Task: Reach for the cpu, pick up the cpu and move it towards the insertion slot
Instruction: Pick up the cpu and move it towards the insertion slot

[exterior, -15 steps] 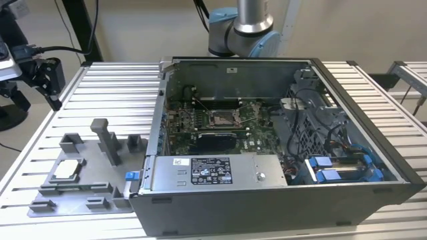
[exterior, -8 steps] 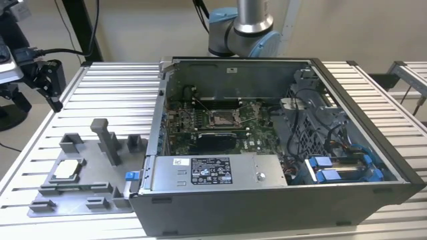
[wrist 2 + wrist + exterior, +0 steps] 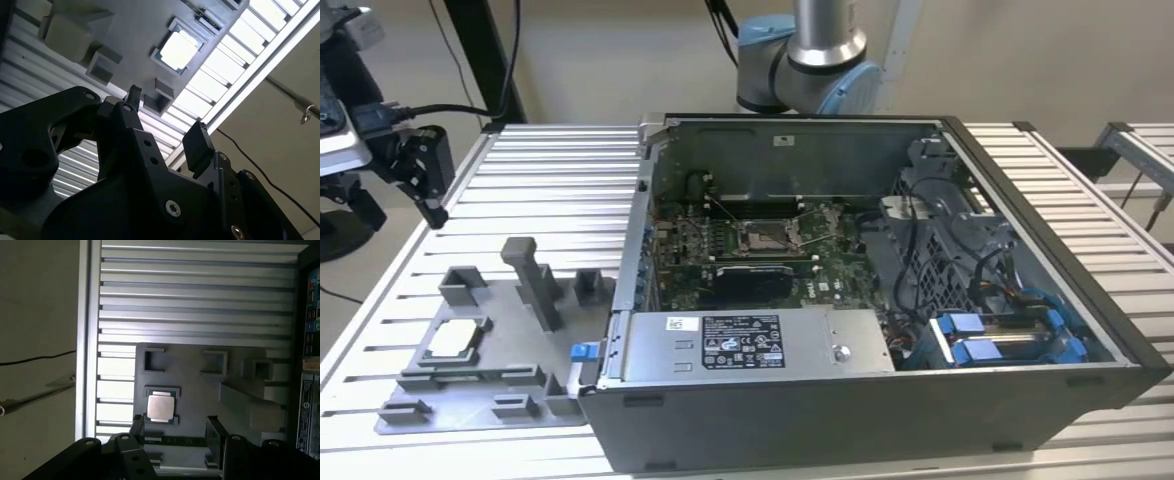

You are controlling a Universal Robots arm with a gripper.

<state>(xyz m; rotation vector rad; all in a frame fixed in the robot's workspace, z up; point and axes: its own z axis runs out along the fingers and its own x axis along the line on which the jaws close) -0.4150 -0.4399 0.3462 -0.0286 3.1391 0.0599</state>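
Note:
The cpu is a small silvery square lying flat in a recess of the grey tray, at the exterior view's left. Both wrist views show the cpu from above, beyond my black fingertips. My gripper hangs above the slatted table, behind the tray and well above it. It stands open with nothing between its fingers. The insertion slot is a shiny metal frame on the green board inside the open computer case.
The open computer case fills the middle and right of the table, with a silver labelled box at its near side. Upright grey blocks stand on the tray beside the cpu. Slatted aluminium table lies around the tray.

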